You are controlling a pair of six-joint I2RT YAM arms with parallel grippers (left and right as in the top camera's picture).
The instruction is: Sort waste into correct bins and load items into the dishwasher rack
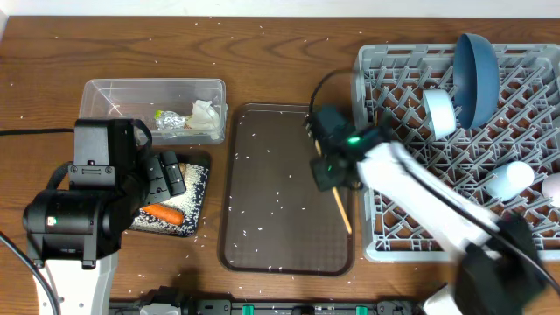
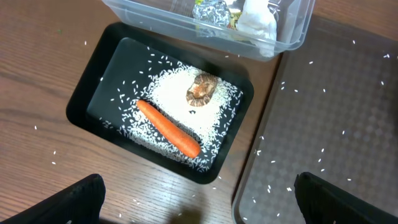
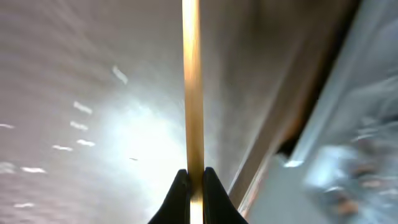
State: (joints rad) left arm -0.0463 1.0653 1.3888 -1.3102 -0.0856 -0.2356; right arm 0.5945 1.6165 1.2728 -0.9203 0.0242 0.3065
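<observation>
**A:** How much room is the right gripper [image 1: 333, 182] working in?

**B:** It is hanging over the right rim of the dark brown serving tray [image 1: 262, 157]. The grey wall of the dishwasher rack [image 1: 374, 247] is rising just beside it on its right. To its left, the tray floor is lying open, speckled with rice.

**A:** And its jaws?

**B:** They are pressing together on a wooden chopstick [image 3: 191, 81], which is running straight out from between the fingertips. I cannot tell whether it is one stick or the pair.

**A:** What about the left gripper [image 2: 199, 199]?

**B:** It is hovering with its jaws wide apart. Below and just ahead of it, the shallow black tray [image 2: 106, 68] is sitting on the bench [image 2: 43, 56]. The tray is holding the orange carrot [image 2: 168, 129], the white rice grains [image 2: 177, 102] and the small brown food lump [image 2: 201, 88]. Just beyond that, the clear tub [image 2: 292, 37] is holding the crumpled white napkin [image 2: 255, 22].
</observation>
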